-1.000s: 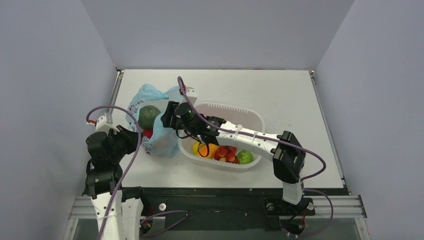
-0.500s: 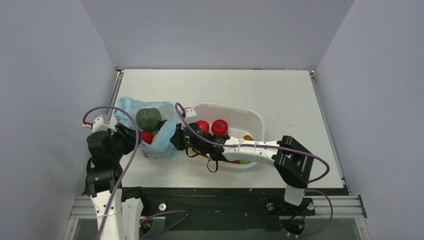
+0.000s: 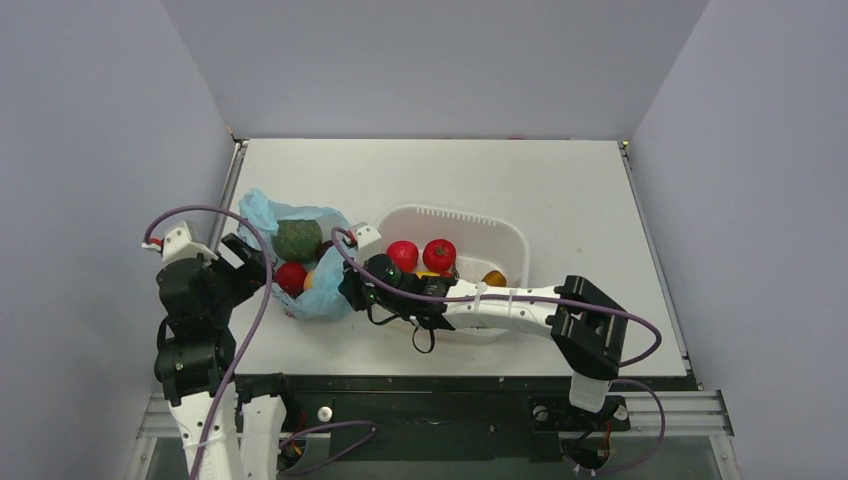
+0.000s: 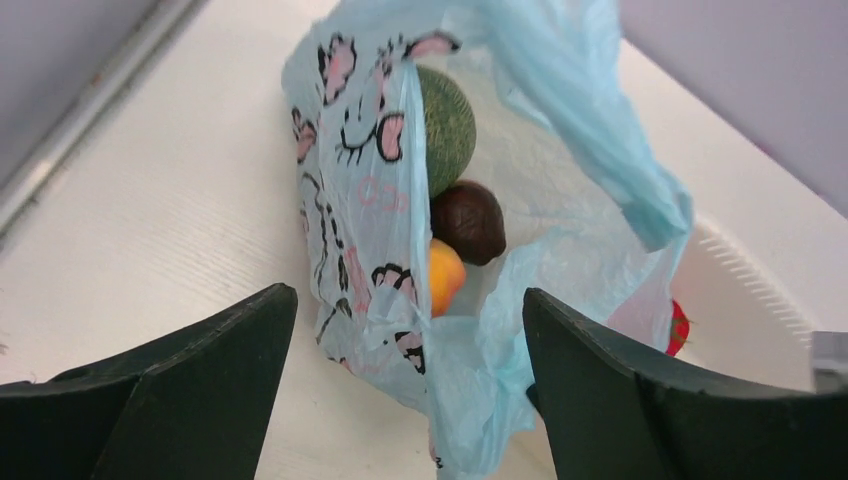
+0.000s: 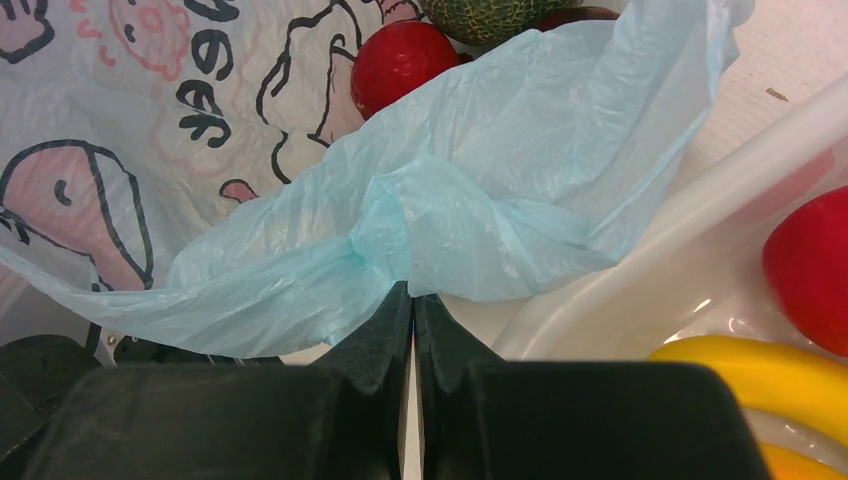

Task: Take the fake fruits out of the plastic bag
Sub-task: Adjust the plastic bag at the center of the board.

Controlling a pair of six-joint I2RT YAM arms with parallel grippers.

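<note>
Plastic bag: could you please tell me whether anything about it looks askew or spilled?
The plastic bag slumps on its side, one edge pinched in the shut right gripper beside the white tub. Melon, red fruit and peach sit inside; nothing is spilled.

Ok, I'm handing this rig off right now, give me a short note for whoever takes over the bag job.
Left gripper: open, facing the plastic bag mouth, holding nothing.
Right gripper: shut on the bag's edge beside the white tub, holding the mouth open.
Fruits: melon, red fruit and peach all lie inside the bag.
Done: bag opened; none of these three is out.
Left: probably reach in with the open gripper, red fruit or peach nearest, and take each out.
</note>
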